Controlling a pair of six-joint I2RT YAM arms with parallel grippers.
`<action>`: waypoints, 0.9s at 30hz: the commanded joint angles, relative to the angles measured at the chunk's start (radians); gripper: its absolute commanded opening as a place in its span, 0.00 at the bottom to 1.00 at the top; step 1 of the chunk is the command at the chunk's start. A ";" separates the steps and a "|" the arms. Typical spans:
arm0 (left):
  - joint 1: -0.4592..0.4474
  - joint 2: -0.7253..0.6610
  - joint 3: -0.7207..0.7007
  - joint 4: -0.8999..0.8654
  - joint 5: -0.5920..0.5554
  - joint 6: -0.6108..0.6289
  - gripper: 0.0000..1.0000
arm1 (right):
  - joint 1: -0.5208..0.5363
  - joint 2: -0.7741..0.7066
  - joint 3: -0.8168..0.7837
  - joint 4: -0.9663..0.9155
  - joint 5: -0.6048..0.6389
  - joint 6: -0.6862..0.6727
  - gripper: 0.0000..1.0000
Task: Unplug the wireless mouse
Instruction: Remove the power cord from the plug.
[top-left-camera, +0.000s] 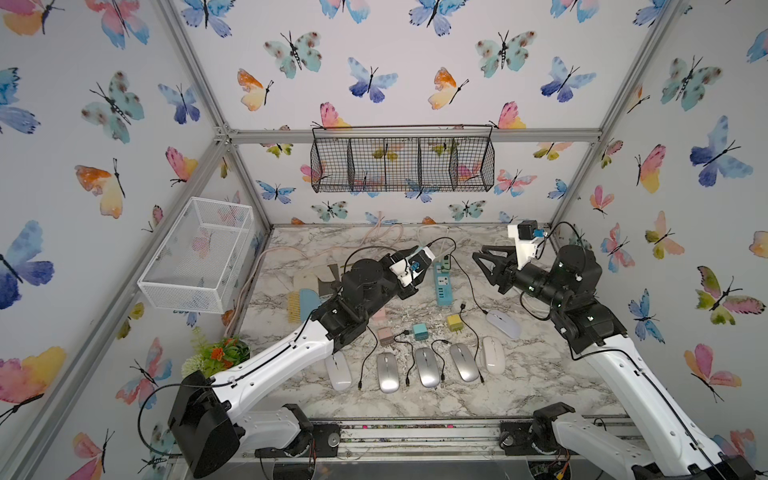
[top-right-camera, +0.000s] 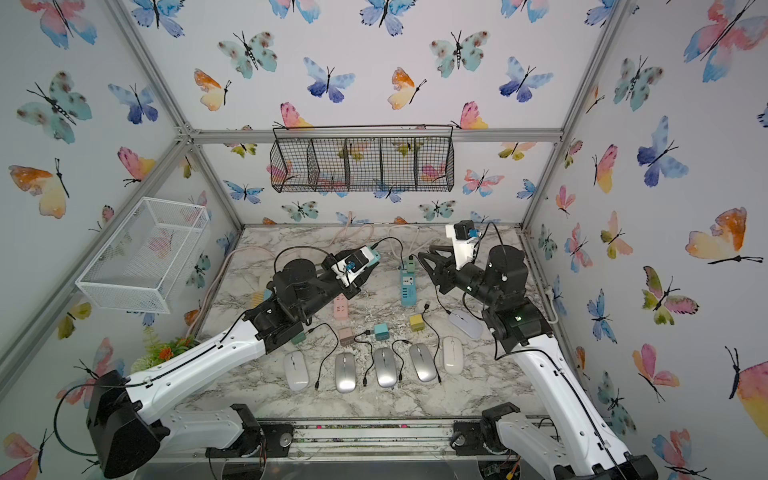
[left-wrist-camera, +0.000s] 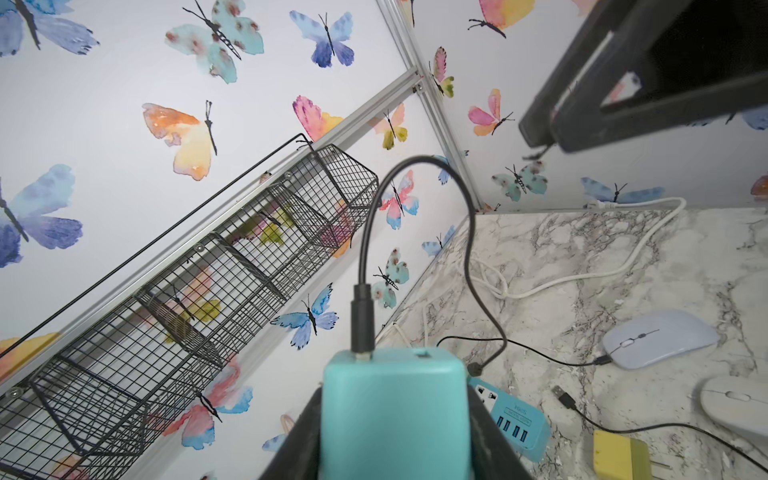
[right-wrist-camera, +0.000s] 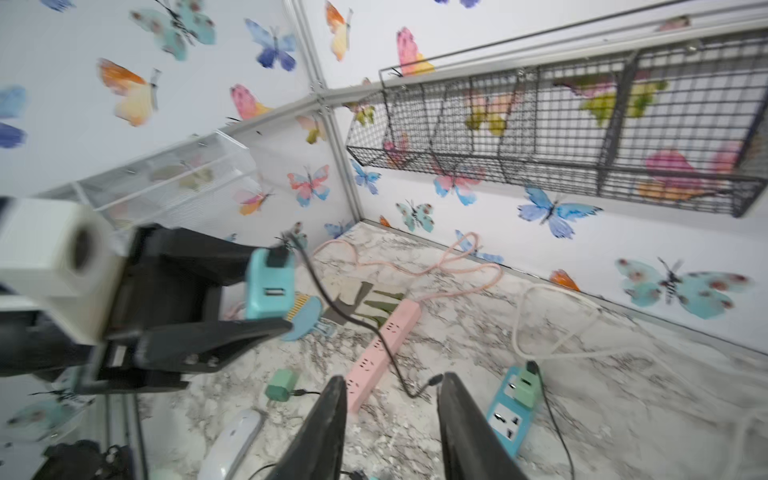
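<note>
"Marble table looks slick under the lavender mouse, lying near my right arm; I judge it light and likely to skate."

"And your grip?"

"My left gripper is clamped on the teal charger, held aloft; my right gripper stands partly open, empty. I'd pinch the stiff little plug at the mouse's nose, not its limp black cord."

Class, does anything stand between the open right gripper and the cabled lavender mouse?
Nothing visible does. Between the right gripper and the lavender mouse there is only bare table and the mouse's own black cable.
</note>
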 joint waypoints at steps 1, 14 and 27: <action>-0.002 -0.015 -0.006 -0.011 0.044 0.028 0.00 | 0.004 0.013 -0.022 0.190 -0.274 0.067 0.43; -0.002 -0.011 -0.004 -0.053 0.181 0.080 0.00 | 0.005 0.221 0.172 -0.170 -0.357 -0.061 0.36; -0.002 -0.009 -0.009 -0.064 0.189 0.083 0.00 | 0.004 0.206 0.143 -0.112 -0.350 -0.035 0.01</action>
